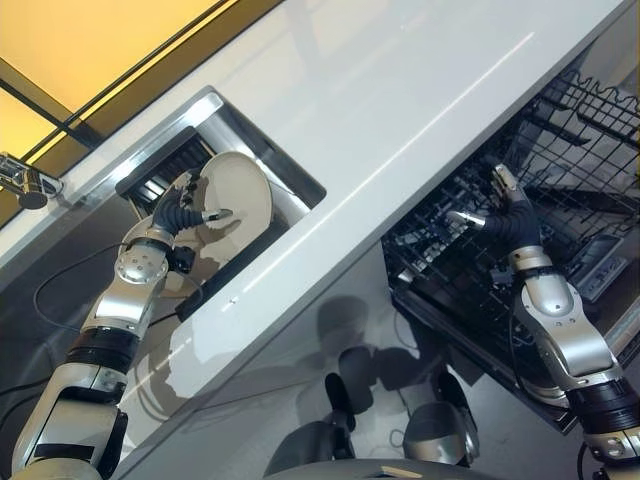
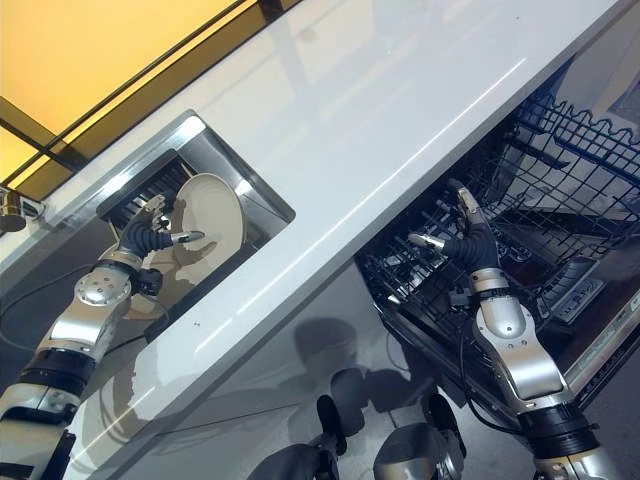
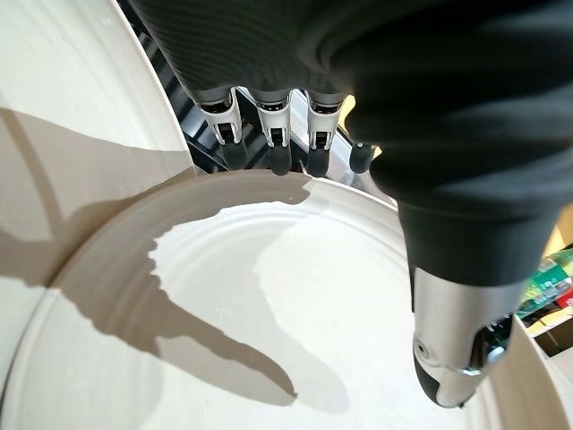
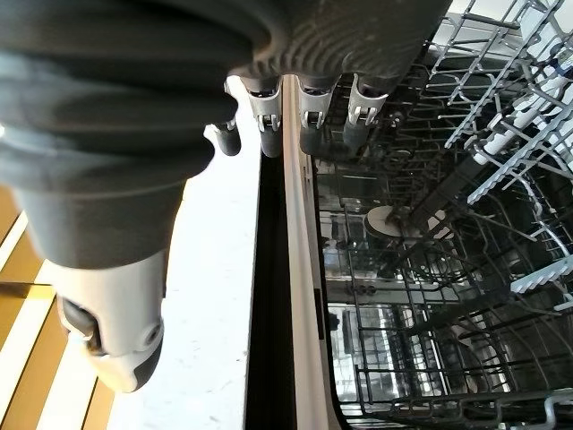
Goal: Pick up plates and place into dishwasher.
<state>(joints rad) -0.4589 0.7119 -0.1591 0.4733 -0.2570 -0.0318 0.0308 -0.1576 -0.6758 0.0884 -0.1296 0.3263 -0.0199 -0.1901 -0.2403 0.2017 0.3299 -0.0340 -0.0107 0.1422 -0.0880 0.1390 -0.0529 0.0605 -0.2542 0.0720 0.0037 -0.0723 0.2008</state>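
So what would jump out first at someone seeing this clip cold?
Probably the cream plate standing on edge in the steel sink, with the left hand open at its rim. Next, the open dishwasher past the white countertop, where the right hand hangs open and empty above the dark wire rack.

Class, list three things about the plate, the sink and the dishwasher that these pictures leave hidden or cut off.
1. Plate: back face hidden, both eye views; left hand covers its near rim.
2. Sink floor: hidden by plate, eye views.
3. Dishwasher rack: cut off by the frame edge and counter; right hand hovers there.
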